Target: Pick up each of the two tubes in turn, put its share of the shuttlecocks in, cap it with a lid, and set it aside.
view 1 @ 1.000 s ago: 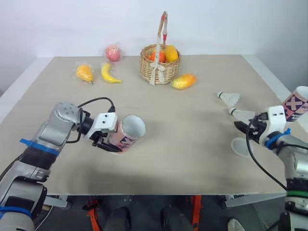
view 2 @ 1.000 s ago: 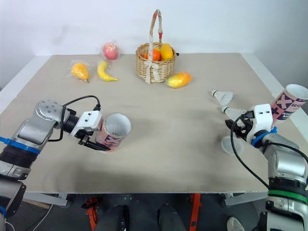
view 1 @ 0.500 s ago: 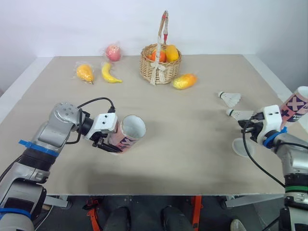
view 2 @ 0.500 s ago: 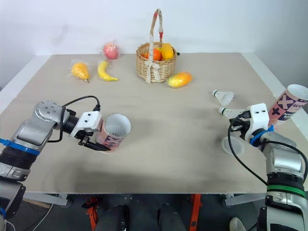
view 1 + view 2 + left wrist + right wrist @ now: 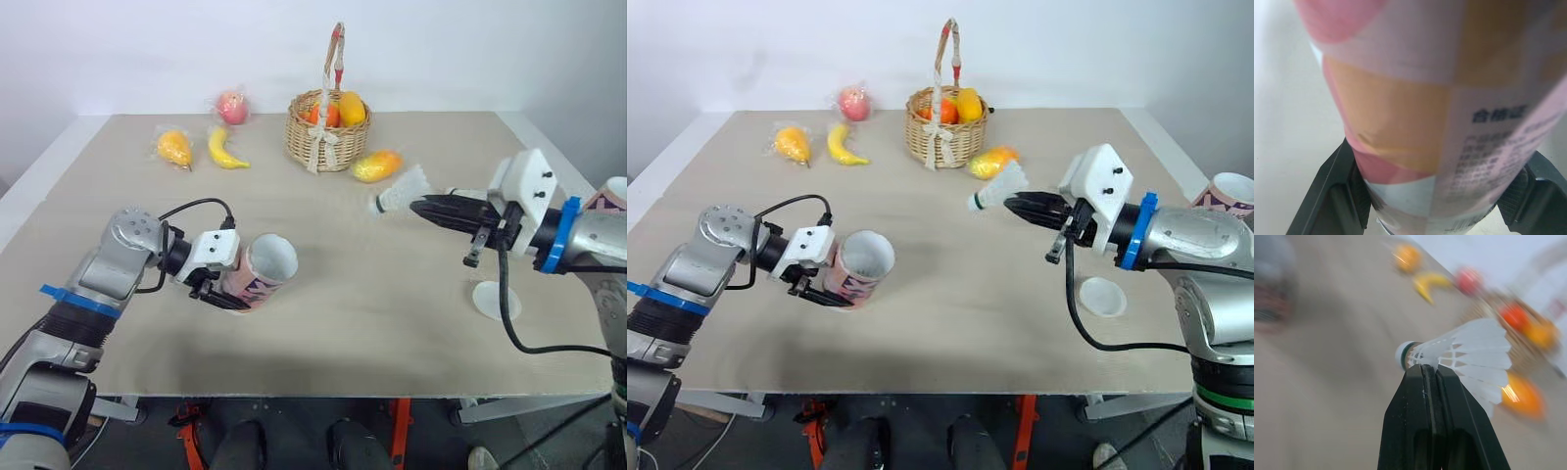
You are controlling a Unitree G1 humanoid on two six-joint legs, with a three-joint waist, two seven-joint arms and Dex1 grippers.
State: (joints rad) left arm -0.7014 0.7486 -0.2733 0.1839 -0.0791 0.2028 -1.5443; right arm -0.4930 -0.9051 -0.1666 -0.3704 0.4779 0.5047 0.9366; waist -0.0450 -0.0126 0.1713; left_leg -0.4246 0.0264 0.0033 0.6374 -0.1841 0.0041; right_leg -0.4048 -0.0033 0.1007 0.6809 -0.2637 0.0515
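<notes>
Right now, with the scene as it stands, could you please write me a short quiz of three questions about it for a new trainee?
1. True or false: the shuttlecock lies on the table.
2. Where is the white lid? A. capping the tube; B. flat on the table, near the right arm; C. in the left gripper.
3. What does the left gripper hold, and is its mouth open or capped?

Key
1. False: the right gripper pinches it in the air.
2. B.
3. The tube, tilted, mouth open.
</notes>
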